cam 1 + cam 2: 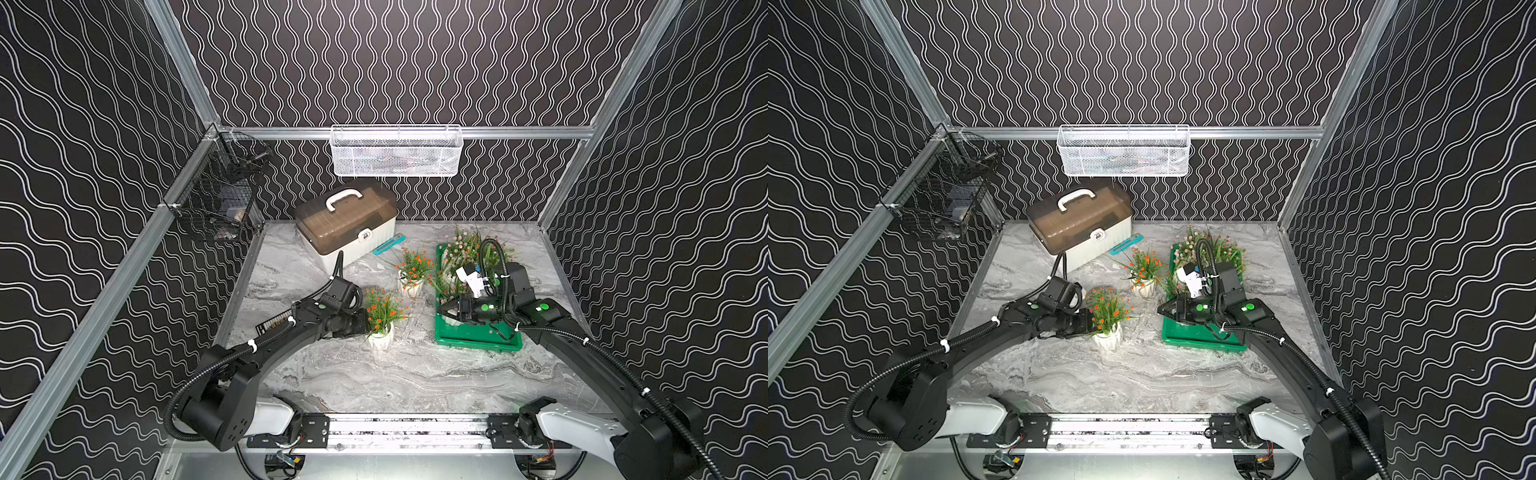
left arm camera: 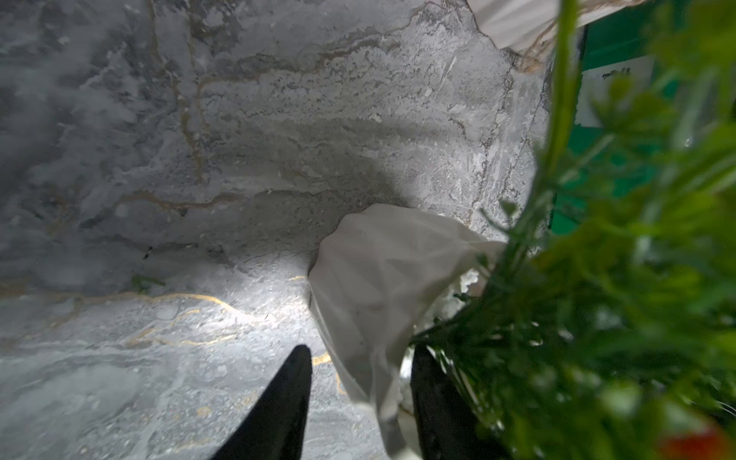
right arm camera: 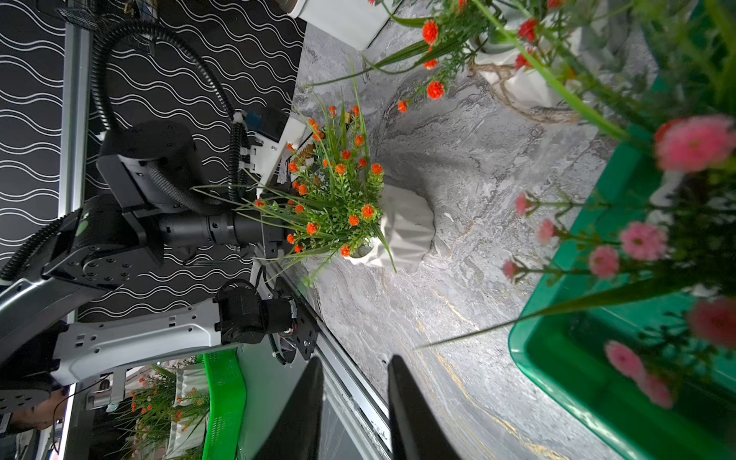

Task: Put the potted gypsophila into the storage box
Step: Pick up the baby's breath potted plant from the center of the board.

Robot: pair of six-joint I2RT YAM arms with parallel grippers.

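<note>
The storage box (image 1: 465, 334) lay on the marbled surface (image 1: 374, 382), with pink-flowered potted gypsophila (image 1: 459, 244) standing in its far end. Two orange-flowered pots stood outside the box, to its left: a near pot (image 1: 410, 287) just beside it and a far pot (image 1: 380, 338) farther off. The left gripper (image 2: 361, 347) straddled the far pot's wall; whether it clamped could not be told. The right gripper (image 3: 355, 357) hung above the box's left rim, slightly parted, empty.

The storage box (image 1: 473, 343) is glossy green plastic. The pot (image 1: 381, 338) looks matt white; the tabletop (image 1: 374, 386) shows smooth grey marbling.
</note>
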